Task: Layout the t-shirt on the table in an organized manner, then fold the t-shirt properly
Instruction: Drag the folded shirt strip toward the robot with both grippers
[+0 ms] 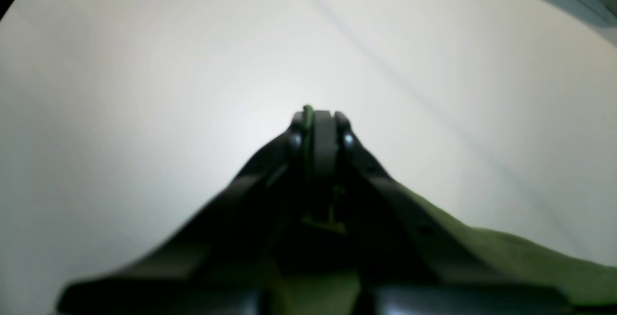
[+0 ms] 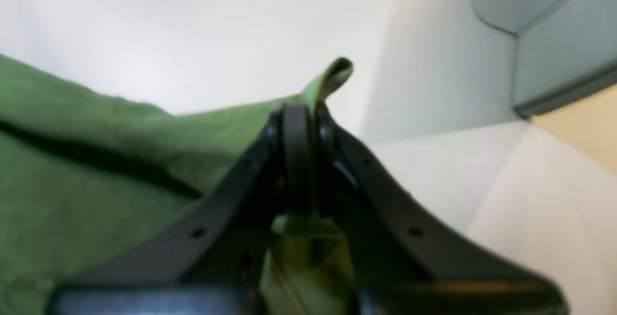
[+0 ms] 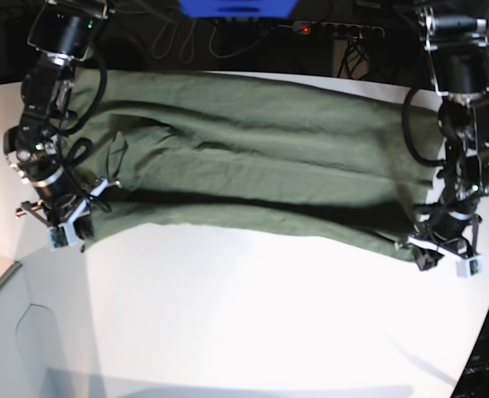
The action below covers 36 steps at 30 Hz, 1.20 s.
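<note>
Nearest the base camera lies the bare front of one white table (image 3: 253, 315), its curved edge toward the viewer. Above that, one olive-green t-shirt (image 3: 261, 157) stretches across the tabletop from side to side as a long band, its near edge lifted clear of the surface and casting a dark shadow beneath.

Two arms hold that near edge, one at each end. The right gripper (image 3: 77, 217), at the left of the base view, has its jaws pressed together on a corner of the t-shirt (image 2: 96, 170); in the right wrist view a small tip of cloth pokes up past the fingertips of the right gripper (image 2: 300, 112). The left gripper (image 3: 433, 240), at the right of the base view, is likewise clamped on the cloth; in the left wrist view a thin green strip shows between the closed tips of the left gripper (image 1: 318, 120), with the t-shirt (image 1: 520, 257) trailing off beside it over the table (image 1: 144, 88).

Farthest back, one power strip (image 3: 336, 30) and several cables lie behind the table.
</note>
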Motion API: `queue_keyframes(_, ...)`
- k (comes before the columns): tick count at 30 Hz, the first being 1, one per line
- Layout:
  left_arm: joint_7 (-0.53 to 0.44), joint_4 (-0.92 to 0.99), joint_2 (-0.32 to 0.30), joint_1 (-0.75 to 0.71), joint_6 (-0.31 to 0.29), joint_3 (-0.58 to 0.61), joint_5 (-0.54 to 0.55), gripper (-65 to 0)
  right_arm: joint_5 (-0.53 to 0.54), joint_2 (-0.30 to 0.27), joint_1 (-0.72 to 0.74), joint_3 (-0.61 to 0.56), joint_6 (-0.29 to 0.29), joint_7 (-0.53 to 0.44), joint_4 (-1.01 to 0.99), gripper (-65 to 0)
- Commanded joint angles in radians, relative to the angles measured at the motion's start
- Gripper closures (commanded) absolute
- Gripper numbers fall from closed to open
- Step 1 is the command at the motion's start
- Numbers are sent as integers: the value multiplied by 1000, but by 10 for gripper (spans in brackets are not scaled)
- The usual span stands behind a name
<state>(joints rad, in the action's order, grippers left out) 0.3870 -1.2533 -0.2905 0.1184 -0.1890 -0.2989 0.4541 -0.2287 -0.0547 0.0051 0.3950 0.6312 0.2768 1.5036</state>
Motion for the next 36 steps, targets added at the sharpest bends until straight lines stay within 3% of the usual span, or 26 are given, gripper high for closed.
queue_keyframes(1,-21,-32,-13,-7,0,-26,2,0,18,-9,5,2,3,-29,35,0)
queue_keyframes(8,-16,-147,38,-139,-2,-138,2,0,18,-9,-118,3,3,-29,159,0)
queue_keyframes(21,-20,-331,55,-314,-2,-162,2,0,18,36,-313,6,3,-29,268,0)
queue_keyframes(25,-20,-362,70,-346,-2,-167,2,0,18,40,-333,61,8,-29,280,0)
queue_keyframes(28,-20,-371,76,-360,-2,-188,2,0,18,40,-351,101,66,-29,280,0)
queue_keyframes(36,-21,-359,75,-379,-2,-191,2,0,16,92,-385,172,67,-29,280,0)
